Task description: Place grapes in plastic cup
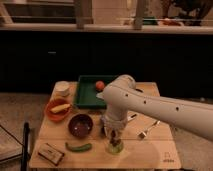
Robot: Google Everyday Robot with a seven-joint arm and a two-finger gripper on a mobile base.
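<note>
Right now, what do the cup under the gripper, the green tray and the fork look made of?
The plastic cup, directly below the gripper: thin plastic, seemingly; it is translucent pale green. The green tray: probably plastic, judging by its uniform matte colour and raised rim. The fork: likely metal, pale and silvery, though light plastic is possible.

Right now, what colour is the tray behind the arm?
Dark green tray, camera view; the gripper hangs over the plastic cup.
</note>
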